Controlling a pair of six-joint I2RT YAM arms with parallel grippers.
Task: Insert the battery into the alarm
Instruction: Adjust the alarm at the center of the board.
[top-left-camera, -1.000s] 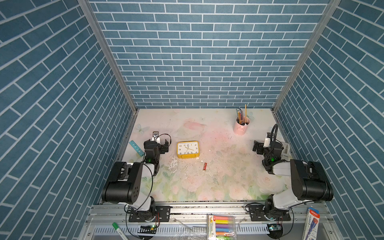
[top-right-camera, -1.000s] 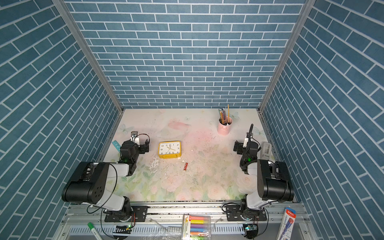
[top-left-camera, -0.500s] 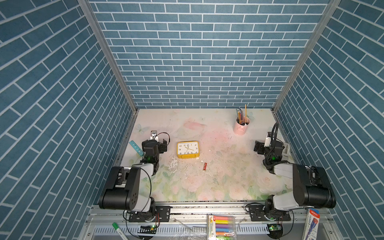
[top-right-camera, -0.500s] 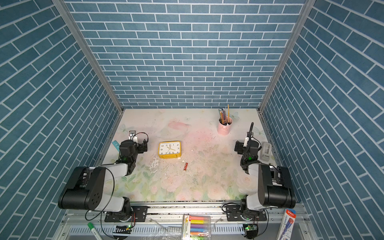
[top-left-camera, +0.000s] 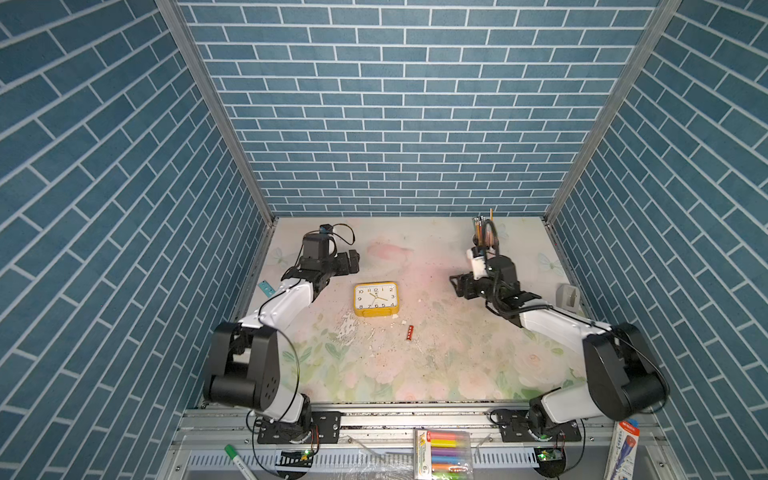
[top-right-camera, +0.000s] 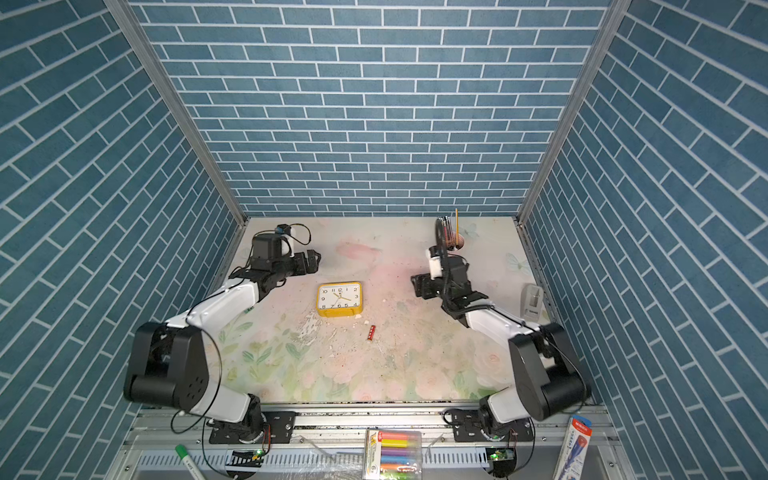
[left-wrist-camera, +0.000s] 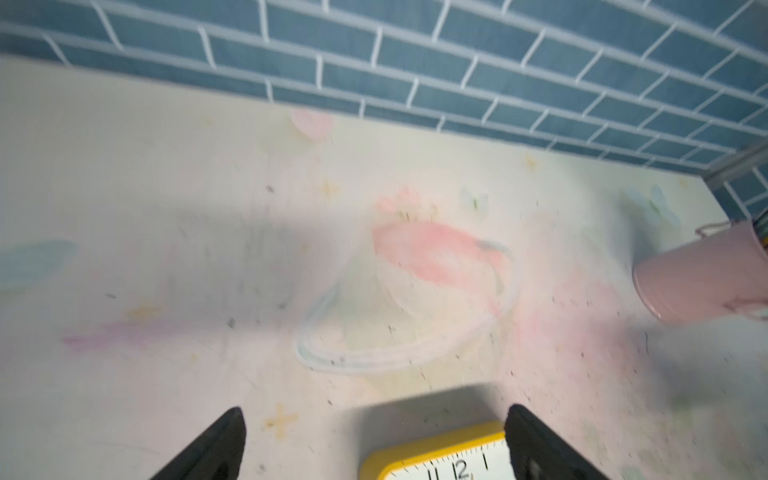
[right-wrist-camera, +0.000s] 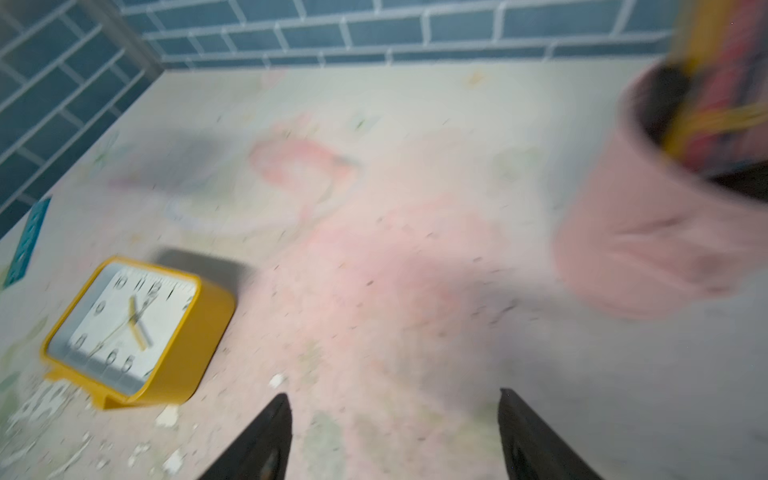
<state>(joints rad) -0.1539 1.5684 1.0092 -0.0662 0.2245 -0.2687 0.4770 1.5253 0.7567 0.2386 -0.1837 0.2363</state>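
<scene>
Pink cup (right-wrist-camera: 648, 232) holds coloured pencils (right-wrist-camera: 719, 75), standing apart from the alarm (right-wrist-camera: 124, 328)

Alarm (left-wrist-camera: 436, 457) cut off at L wrist view's edge; pencil cup (right-wrist-camera: 648, 232) blurred, cropped in R wrist view.

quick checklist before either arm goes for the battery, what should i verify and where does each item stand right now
1. Battery free to grab: ok. It lies alone on the mat, apart from the alarm.
2. Alarm's back reachable: not ok. The dial faces up and the back is hidden.
3. Left pincer open and empty: ok.
4. Right pincer open and empty: ok.
5. Pink cup out of the way: ok, well away from the battery. It looks close to the right pincer in the right wrist view.
6. Which battery end is which: cannot tell, too small.
</scene>
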